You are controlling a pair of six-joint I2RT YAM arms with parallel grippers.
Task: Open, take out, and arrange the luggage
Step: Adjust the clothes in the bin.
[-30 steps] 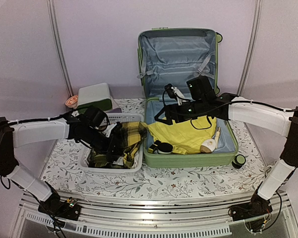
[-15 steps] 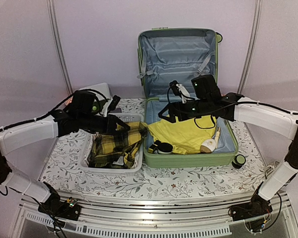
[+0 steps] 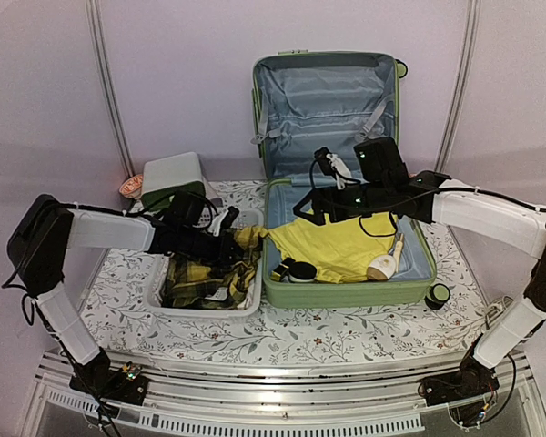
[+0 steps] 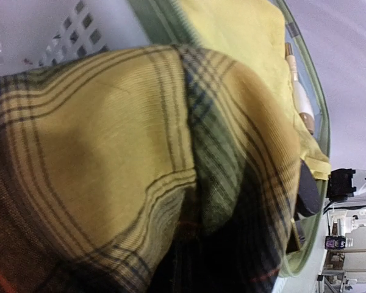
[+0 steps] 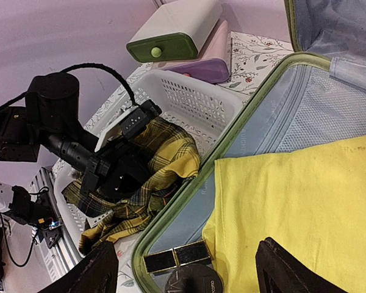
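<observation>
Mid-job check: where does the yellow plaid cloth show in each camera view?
Top external: plaid cloth in the white basket, left of centre.
Left wrist: plaid cloth fills most of the frame.
Right wrist: plaid cloth left of centre, in the basket.
Shared landmark: the luggage's green rim beside it.

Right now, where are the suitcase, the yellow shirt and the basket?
suitcase [image 3: 346,293], top view, on its green front wall.
yellow shirt [image 3: 341,249], top view, on the middle of the cloth.
basket [image 3: 205,309], top view, on its white front wall.
</observation>
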